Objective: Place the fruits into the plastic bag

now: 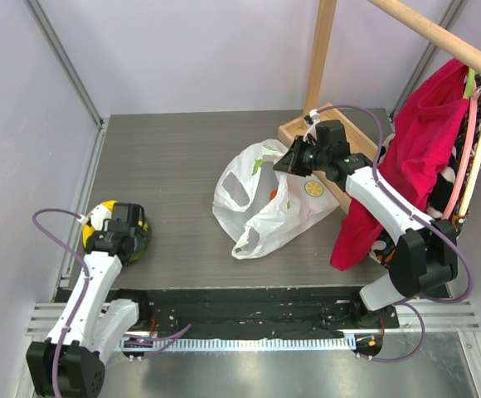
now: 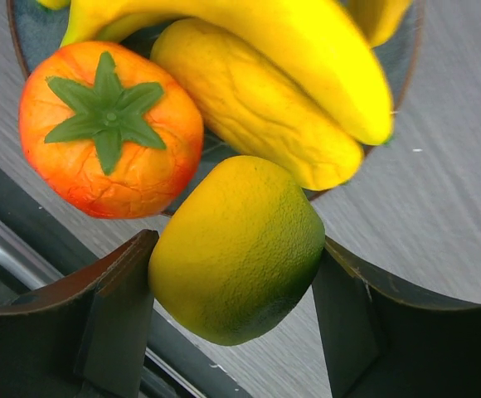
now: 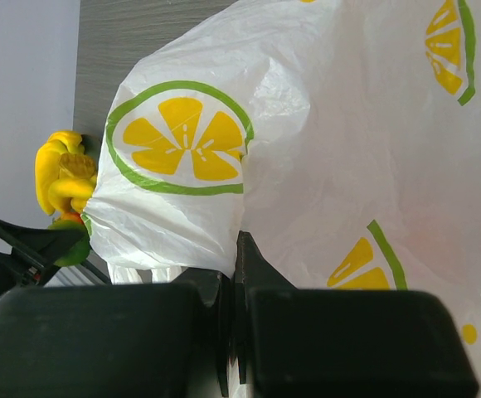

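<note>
A green-yellow mango-like fruit [image 2: 236,257] sits between the fingers of my left gripper [image 2: 237,247], which is shut on it at the near edge of the round grey plate [image 2: 405,46]. On the plate lie a red-orange fruit with a green calyx [image 2: 112,128], a yellow banana bunch [image 2: 290,46] and a wrinkled yellow fruit [image 2: 257,108]. In the top view my left gripper [image 1: 121,235] covers most of the plate [image 1: 99,212]. The white lemon-print plastic bag [image 1: 265,203] lies mid-table. My right gripper [image 1: 290,160] is shut on its upper edge [image 3: 307,124]. Something orange [image 1: 273,195] shows through the plastic.
A red cloth [image 1: 419,141] hangs from a wooden rack at the right, behind my right arm. The rack's wooden base [image 1: 327,137] sits just behind the bag. Grey walls close in the left and the back. A black strip [image 1: 249,303] runs along the near edge.
</note>
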You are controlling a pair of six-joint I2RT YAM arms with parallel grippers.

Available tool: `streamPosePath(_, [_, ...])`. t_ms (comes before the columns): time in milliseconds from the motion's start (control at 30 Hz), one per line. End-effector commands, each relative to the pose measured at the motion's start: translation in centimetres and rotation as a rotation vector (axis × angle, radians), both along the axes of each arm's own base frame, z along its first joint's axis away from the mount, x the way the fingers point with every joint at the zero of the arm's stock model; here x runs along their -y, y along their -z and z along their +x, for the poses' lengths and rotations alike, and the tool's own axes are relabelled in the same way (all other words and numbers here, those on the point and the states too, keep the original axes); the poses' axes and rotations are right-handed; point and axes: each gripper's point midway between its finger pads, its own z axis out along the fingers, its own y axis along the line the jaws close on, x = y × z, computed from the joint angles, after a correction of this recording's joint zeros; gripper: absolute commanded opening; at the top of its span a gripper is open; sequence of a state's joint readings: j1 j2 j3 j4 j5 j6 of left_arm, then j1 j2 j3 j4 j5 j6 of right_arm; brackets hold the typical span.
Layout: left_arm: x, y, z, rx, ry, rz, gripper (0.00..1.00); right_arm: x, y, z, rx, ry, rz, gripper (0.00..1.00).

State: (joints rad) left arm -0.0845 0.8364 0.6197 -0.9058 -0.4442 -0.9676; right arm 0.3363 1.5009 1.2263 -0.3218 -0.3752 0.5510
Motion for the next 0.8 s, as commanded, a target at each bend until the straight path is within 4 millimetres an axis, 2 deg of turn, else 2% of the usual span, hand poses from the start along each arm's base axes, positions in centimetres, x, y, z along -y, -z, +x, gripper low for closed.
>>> streamPosePath(0, [0.3,-3.4,1.0,0.117,-0.009,-0.029,0.54,0.3,-2.6,0.2,0.088,0.004,0.012,0.01])
streamPosePath(200, [0.7,-5.7,0.9,0.181,0.019,-0.050,0.54,0.3,-2.9,0.3,0.092,0.003,0.015,0.01])
streamPosePath(333, [1.4,-7.9,1.6,0.237,0.126,-0.046,0.55,0.2,-2.9,0.3,0.091,-0.001,0.016,0.01])
streamPosePath(467, [3.1,-9.8,2.8,0.312,0.273,-0.068,0.56,0.1,-2.7,0.4,0.085,-0.007,0.016,0.01])
streamPosePath(567, [4.2,-11.1,3.8,0.382,0.347,-0.087,0.53,0.1,-2.7,0.4,0.084,-0.006,0.018,0.01])
streamPosePath(667, [5.0,-12.6,5.2,0.443,0.397,-0.096,0.50,0.0,-2.8,0.4,0.088,-0.010,0.016,0.01])
streamPosePath(700, [5.8,-13.5,6.0,0.489,0.432,-0.118,0.50,0.0,-2.8,0.4,0.089,-0.012,0.016,0.01])
streamPosePath(767, [6.6,-14.0,7.3,0.511,0.453,-0.149,0.49,0.0,-2.9,0.4,0.091,-0.013,0.017,0.01])
